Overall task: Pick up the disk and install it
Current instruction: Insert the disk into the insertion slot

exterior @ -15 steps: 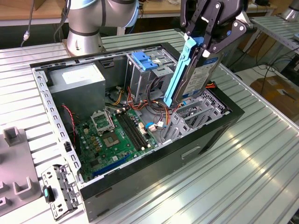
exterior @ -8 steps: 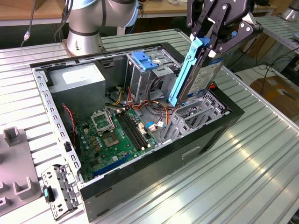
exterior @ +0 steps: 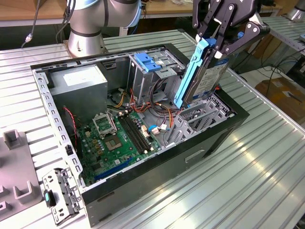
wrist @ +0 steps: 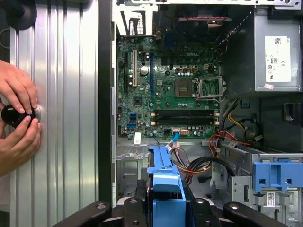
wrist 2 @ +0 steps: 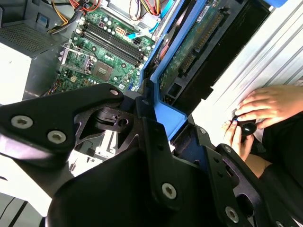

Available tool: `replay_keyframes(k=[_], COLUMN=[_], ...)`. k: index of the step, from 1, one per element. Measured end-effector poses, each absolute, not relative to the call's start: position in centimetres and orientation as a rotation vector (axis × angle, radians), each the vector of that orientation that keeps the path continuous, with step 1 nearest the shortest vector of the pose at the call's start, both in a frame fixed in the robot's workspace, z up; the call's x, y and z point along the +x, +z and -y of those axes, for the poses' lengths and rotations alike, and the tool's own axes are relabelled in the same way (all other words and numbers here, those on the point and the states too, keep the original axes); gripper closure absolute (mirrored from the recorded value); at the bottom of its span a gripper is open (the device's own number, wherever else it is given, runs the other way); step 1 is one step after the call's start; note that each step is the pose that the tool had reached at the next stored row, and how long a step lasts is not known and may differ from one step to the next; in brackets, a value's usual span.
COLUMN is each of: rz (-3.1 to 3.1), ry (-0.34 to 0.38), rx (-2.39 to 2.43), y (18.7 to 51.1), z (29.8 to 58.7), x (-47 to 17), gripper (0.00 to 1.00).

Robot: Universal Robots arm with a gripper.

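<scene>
Disk (exterior: 206, 78) up in the air: dark grey body framed by bright blue rails, standing steeply on end with a slight lean. Its top end is clamped in the hand (exterior: 217, 45), and its lower end hangs over the open computer case (exterior: 157, 176) toward the exterior view's right.

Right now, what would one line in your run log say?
gripper: shut on disk | disk: held steeply tilted, lower end near drive cage in open computer case | install: not yet seated
</scene>
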State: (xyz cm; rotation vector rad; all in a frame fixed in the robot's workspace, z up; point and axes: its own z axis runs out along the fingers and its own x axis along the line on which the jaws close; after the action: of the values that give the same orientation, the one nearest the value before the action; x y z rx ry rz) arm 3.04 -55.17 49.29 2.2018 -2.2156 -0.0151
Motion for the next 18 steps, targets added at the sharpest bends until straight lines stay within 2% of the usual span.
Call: replay_keyframes(k=[10,18], rz=[2.215,2.215], ry=[-0.015,-0.014], rx=[2.202,2.202], y=[49.0,47.3], z=[55.2,55.3], x=[3.3,4.9], gripper=[0.63,0.63])
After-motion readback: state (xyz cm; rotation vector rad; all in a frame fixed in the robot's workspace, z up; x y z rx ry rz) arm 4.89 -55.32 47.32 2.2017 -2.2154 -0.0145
